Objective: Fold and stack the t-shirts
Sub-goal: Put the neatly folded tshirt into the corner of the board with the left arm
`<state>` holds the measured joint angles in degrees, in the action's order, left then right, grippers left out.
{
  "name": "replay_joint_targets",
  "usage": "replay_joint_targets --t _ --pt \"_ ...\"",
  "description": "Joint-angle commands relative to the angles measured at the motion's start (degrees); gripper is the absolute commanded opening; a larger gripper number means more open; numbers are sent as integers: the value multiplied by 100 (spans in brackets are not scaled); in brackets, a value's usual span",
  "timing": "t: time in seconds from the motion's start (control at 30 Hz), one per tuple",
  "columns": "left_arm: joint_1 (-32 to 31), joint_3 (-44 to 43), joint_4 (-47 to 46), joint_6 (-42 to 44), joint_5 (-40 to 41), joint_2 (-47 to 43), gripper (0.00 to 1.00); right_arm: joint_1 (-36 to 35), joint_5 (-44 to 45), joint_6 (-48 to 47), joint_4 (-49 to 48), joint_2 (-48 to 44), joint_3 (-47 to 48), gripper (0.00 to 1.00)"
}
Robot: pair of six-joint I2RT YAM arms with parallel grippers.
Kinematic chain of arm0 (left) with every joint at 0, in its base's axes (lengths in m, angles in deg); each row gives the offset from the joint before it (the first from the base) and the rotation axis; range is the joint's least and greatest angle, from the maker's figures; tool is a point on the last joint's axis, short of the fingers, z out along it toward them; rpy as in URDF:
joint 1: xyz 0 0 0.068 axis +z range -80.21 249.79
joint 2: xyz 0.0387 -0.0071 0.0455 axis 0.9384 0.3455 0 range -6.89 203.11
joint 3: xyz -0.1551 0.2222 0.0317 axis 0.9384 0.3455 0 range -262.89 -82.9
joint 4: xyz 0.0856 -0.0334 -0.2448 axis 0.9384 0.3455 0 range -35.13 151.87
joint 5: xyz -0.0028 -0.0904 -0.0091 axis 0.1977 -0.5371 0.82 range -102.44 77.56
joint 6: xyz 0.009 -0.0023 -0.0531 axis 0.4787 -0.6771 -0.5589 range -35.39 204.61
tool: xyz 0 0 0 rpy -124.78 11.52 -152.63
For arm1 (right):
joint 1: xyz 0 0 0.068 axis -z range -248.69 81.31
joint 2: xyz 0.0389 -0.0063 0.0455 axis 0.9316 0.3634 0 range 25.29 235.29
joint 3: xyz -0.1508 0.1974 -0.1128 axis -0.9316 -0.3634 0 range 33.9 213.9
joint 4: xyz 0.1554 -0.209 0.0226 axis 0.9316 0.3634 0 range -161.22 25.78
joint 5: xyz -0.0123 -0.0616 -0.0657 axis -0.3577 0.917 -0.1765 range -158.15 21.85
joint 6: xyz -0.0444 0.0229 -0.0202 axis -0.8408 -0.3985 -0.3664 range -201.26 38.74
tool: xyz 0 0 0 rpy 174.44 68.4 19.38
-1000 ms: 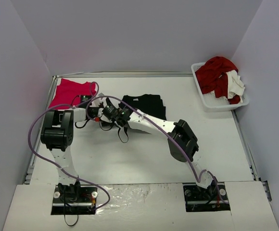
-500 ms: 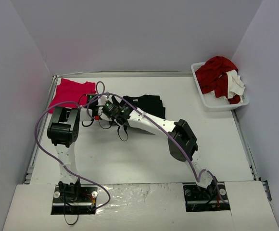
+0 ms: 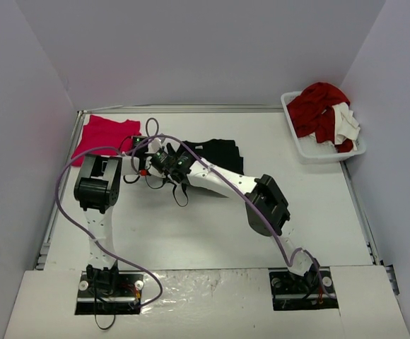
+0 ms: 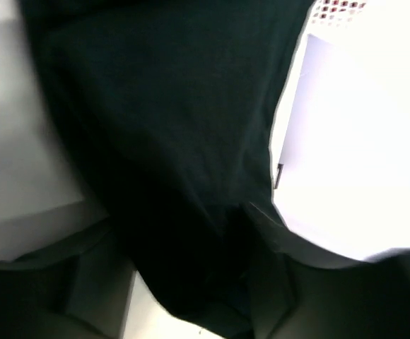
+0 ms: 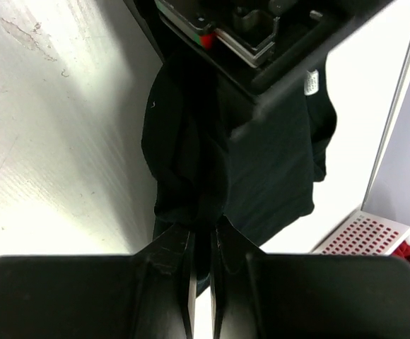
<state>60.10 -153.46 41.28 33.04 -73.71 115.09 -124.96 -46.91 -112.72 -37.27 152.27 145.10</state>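
White table [image 3: 191, 233] holds the black t-shirt [image 3: 215, 152] near its middle, my right claw [image 5: 201, 247] pinches it, and my left claw [image 4: 177, 229] has just narrowed around it, grip unclear to me, so lifting looks close.

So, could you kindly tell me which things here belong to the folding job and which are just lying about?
Job in hand:
black t-shirt, pinched in the right claw
pink t-shirt, at the far left

Lying about:
white basket, at the far right
red and white cloth, heaped in it
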Motion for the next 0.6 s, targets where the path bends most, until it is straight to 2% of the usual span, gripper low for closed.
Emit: replay_joint_targets --t 0.0,0.03,0.07,0.13,0.17,0.27,0.33,0.37,0.4,0.47,0.57 --pt "-112 -168 128 25 2 142 50 -121 109 -70 120 73 271 0" --pt "-120 -168 93 -28 -16 177 42 -130 109 -70 120 81 280 0" --pt "-129 -159 23 -98 -42 230 29 -147 109 -70 129 90 288 0" --pt "-147 -159 -188 -291 -130 265 16 -156 109 -62 147 125 306 0" --pt "-156 -159 -267 -336 -148 292 4 -174 109 -62 147 134 315 0" --pt "-165 -177 -390 -432 -227 310 2 -200 109 -36 181 204 341 2" --pt "-164 -203 -452 -494 -262 327 3 -244 -110 -88 383 240 376 40" --pt "-156 -212 -487 -512 -297 327 2 -261 -233 -97 445 214 324 69" --pt "-156 -229 -496 -521 -315 327 2 -288 -399 -97 567 152 263 92" --pt "-138 -256 -514 -512 -332 310 2 -306 -1014 -141 700 -146 -95 100" --pt "-94 -282 -444 -442 -350 266 2 -288 -1849 -299 893 -927 -738 100"
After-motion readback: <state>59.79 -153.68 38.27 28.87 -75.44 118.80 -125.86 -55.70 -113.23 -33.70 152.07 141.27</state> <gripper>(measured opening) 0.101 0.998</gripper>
